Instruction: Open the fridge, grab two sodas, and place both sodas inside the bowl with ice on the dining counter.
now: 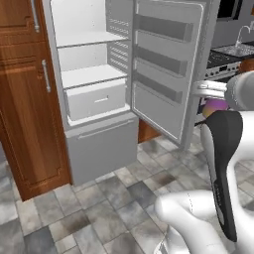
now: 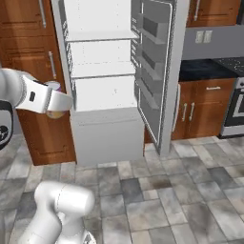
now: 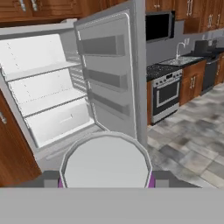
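Filling the bottom of the hand view, the grey top of a soda can (image 3: 105, 159) sits between the gripper's finger tips, purple showing at both its edges. From the left base view the same can shows purple above orange-brown just past the gripper (image 1: 214, 105), so the gripper is closed on it, held in the air in front of the open fridge (image 1: 94, 74), well clear of the shelves.

Judging from this, the main risk is the can slipping as the arm swings away toward the dining counter, since the hold appears to sit near the top of a smooth cylinder. A wide swing could also clip the fridge door (image 2: 155, 71), which stands open beside the hand.

In the right base view the can is mostly hidden behind the wrist, a pale lid and an orange edge peeking out; the left base view gives its colours. The hand view adds the oven (image 3: 165, 94) and sink (image 3: 181, 61) beyond the door, and bare white shelves with no second can that I can make out.
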You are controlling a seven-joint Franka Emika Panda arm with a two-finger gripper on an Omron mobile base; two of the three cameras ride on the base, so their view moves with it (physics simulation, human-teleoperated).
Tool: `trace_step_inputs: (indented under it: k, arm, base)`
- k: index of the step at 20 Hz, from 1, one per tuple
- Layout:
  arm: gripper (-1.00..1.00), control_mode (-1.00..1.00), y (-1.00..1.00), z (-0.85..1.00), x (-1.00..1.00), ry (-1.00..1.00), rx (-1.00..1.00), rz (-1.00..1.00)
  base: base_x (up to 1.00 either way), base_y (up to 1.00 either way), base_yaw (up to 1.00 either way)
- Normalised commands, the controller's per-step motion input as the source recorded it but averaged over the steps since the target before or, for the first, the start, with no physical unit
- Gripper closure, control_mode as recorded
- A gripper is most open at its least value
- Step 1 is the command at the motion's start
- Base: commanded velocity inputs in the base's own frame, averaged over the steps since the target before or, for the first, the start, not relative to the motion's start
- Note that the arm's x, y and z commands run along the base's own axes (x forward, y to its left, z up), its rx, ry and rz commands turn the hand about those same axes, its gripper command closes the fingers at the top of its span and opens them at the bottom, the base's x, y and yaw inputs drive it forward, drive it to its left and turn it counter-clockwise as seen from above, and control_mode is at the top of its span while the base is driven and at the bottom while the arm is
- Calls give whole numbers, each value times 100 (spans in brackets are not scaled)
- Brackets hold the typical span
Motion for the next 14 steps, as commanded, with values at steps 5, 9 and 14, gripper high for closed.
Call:
trace_step_inputs:
  k: [5, 9, 14]
  arm:
    - [100, 100, 0, 0, 0, 0, 0, 0]
    - [100, 100, 0, 0, 0, 0, 0, 0]
    - [100, 100, 0, 0, 0, 0, 0, 0]
  base:
    - [-99, -24, -38]
    - [-83, -43, -39]
    - [-66, -77, -32]
